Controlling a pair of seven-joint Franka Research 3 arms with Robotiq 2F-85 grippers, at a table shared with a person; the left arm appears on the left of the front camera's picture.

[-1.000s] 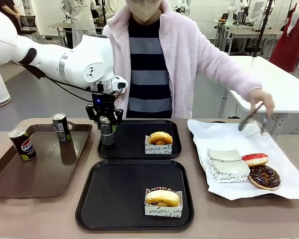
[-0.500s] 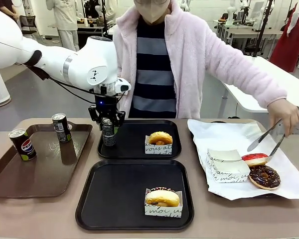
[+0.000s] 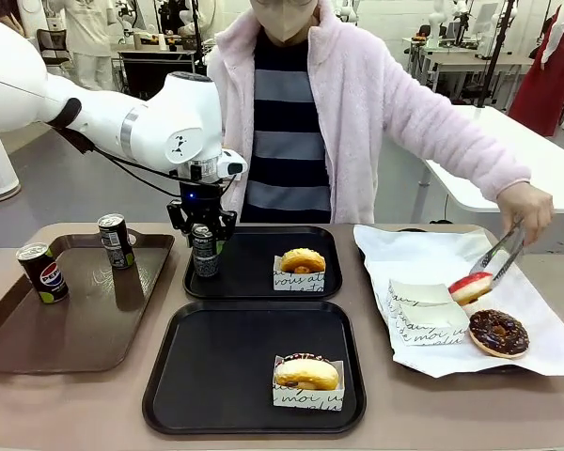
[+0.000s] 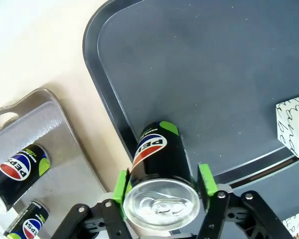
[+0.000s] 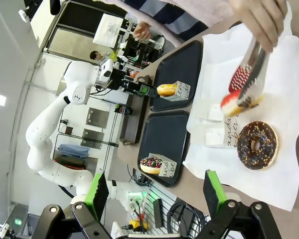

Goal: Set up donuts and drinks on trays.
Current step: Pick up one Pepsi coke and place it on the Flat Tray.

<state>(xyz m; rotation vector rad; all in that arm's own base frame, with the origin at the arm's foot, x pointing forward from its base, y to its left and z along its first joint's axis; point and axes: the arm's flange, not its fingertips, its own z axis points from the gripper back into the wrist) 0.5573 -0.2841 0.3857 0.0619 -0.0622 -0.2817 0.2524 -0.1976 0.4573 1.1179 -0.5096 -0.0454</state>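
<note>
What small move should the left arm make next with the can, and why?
Probably open the left gripper fully and rise straight up: the Pepsi can stands upright on the far tray, by its rim, with the green pads close on both sides.

The can (image 4: 157, 149) on the far tray (image 4: 214, 74) reads "PEPSI" in dark letters across a red-blue globe. Two more cans, one (image 4: 17, 169) above the other (image 4: 32, 226) on the brown tray (image 4: 65, 144), carry the same logo. Black cursive runs over the paper holders: "vous at" on the far holder (image 3: 299, 279), "moi u" on the near holder (image 3: 307, 398), "moi" on the stack (image 3: 430, 315); the remaining script is too small to read.
</note>
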